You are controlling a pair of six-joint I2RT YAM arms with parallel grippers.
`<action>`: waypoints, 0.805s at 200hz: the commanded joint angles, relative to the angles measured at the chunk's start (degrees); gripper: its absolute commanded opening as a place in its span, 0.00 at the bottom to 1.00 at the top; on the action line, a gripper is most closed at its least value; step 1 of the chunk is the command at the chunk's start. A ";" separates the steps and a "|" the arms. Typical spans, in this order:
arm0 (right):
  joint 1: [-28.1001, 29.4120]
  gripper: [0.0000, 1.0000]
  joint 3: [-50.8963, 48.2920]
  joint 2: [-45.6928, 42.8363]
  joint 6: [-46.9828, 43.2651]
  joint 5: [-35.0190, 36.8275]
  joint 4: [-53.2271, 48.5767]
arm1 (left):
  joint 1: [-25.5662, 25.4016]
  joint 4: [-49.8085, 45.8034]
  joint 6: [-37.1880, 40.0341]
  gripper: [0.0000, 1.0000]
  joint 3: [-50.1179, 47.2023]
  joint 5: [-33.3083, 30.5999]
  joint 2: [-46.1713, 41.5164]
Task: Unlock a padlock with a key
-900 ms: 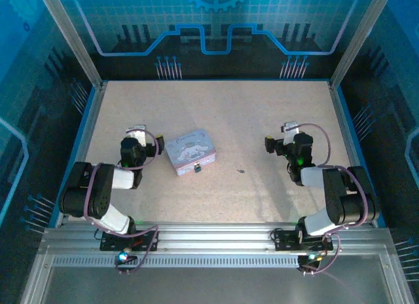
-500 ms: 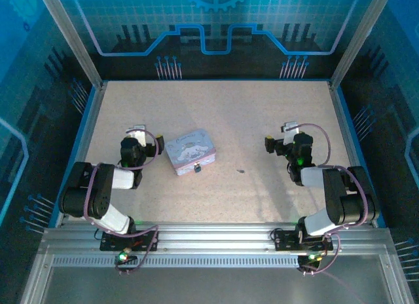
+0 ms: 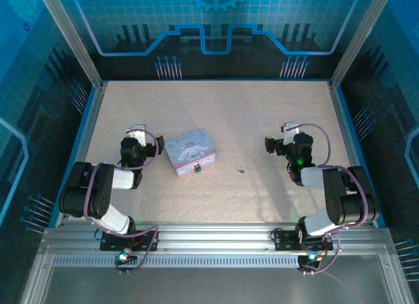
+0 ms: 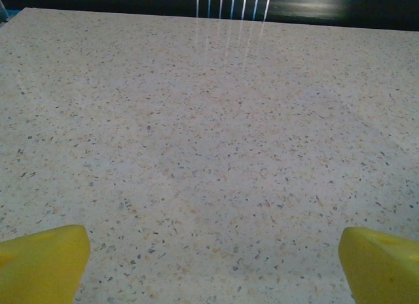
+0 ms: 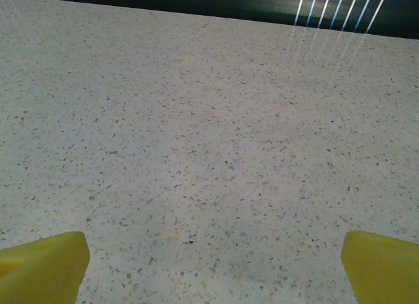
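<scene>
1. While both arm bases sit on the aluminium rail (image 3: 209, 242), well nearer than the tin (image 3: 191, 150), each arm folds up over its base. Its forearm then runs toward the far side, so the wrist ends about level with the tin.
2. The key (image 3: 240, 170) lies flat on the desk (image 3: 229, 114), a dark speck to the right of the tin and slightly nearer, apart from it.
3. The padlock (image 3: 197, 167) sits against the tin's near edge; it is too small to tell whether its shackle is closed.
4. The left end effector (image 3: 136, 130) is near the tin's left side but apart from it, with the padlock across the tin from it.
5. The right end effector (image 3: 290, 127) stands well to the right of the tin, beyond the key, which lies between the two.
6. In the wrist views the yellow fingers of the left (image 4: 39, 265) and of the right (image 5: 39, 268) stand spread wide at the lower corners, with speckled desk between them.
7. Past the tin, the pale speckled desk runs to a dark back wall (image 3: 209, 29) lined in blue, with metal posts at its corners.
</scene>
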 commanded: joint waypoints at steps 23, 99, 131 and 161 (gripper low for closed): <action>-0.26 1.00 4.70 -2.65 -0.03 -0.16 -8.81 | 0.14 -1.33 -1.90 0.99 -1.13 -3.89 -6.91; 1.08 1.00 14.06 -13.45 7.16 -1.92 -39.06 | 0.18 -37.70 -14.85 0.99 11.72 -5.95 -24.98; 4.78 0.96 18.97 -16.55 8.39 -5.92 -52.34 | 0.18 -46.82 -22.19 0.99 16.49 3.37 -28.12; 9.34 0.90 23.06 -17.95 8.99 -7.88 -63.87 | -0.93 -49.78 -29.24 0.99 16.85 11.21 -30.85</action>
